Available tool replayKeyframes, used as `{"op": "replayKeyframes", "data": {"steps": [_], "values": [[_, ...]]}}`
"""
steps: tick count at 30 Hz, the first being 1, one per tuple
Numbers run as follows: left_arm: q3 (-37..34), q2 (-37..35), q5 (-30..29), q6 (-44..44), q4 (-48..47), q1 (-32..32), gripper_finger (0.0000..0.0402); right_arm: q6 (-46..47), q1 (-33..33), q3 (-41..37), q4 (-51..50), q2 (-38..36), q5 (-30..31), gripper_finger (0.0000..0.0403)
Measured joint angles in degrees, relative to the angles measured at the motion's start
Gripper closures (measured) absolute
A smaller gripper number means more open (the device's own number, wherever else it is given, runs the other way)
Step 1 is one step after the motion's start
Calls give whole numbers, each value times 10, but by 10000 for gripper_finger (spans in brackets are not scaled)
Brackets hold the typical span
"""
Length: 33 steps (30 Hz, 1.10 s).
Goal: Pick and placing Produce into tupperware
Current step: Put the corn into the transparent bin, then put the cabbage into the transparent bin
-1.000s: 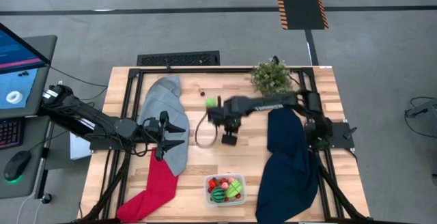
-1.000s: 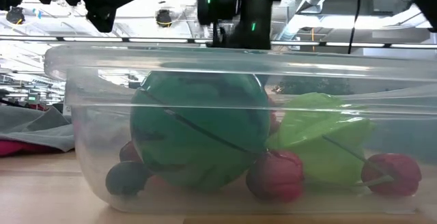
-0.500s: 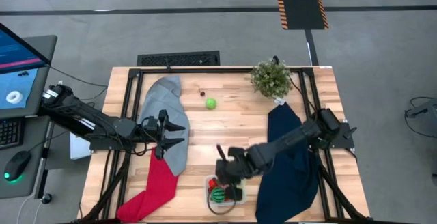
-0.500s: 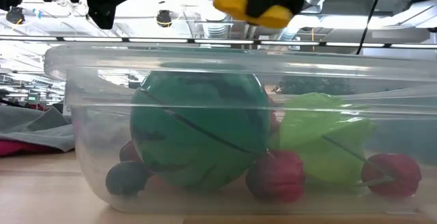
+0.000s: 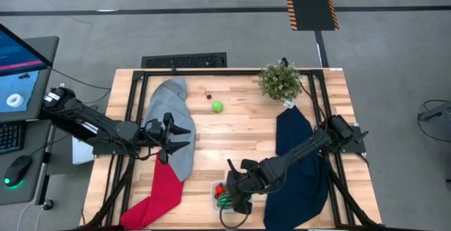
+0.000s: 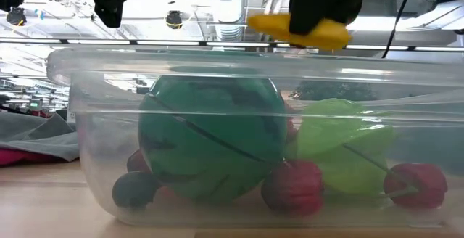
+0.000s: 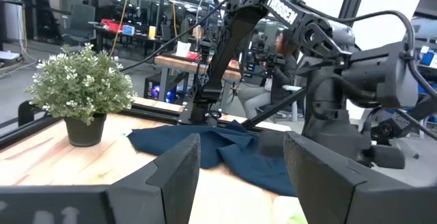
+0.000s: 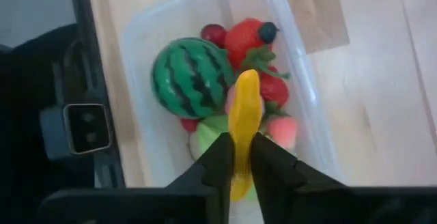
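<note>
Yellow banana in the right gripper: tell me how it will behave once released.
The banana, pinched by the right gripper above the tupperware, looks stiff and light. It would probably land on the melon, then slide or tilt off that round top.

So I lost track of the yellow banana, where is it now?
The banana is pinched in the right gripper, held just above the clear container near the table's front edge, over the watermelon ball and strawberries.
</note>
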Motion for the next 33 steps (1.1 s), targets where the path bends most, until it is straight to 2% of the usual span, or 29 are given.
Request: {"op": "replayKeyframes", "data": {"steps": [9,11,16,20,23,27,33], "values": [[0,0,0,0,0,0,200,-6,-8,-7,13,0,4,226],[0,0,-8,0,0,0,200,-15,-8,-7,25,0,28,211],[0,0,-66,-29,-18,2,200,-103,9,-7,101,0,103,189],[7,0,-89,-61,-70,32,200,-145,25,-7,150,0,120,184],[49,14,-84,-131,-170,72,200,-147,36,-7,161,0,136,185],[127,69,-57,-167,-287,126,200,-147,65,-7,161,0,217,187],[230,188,-23,-184,-348,188,200,-116,128,-7,155,0,352,188]]}}
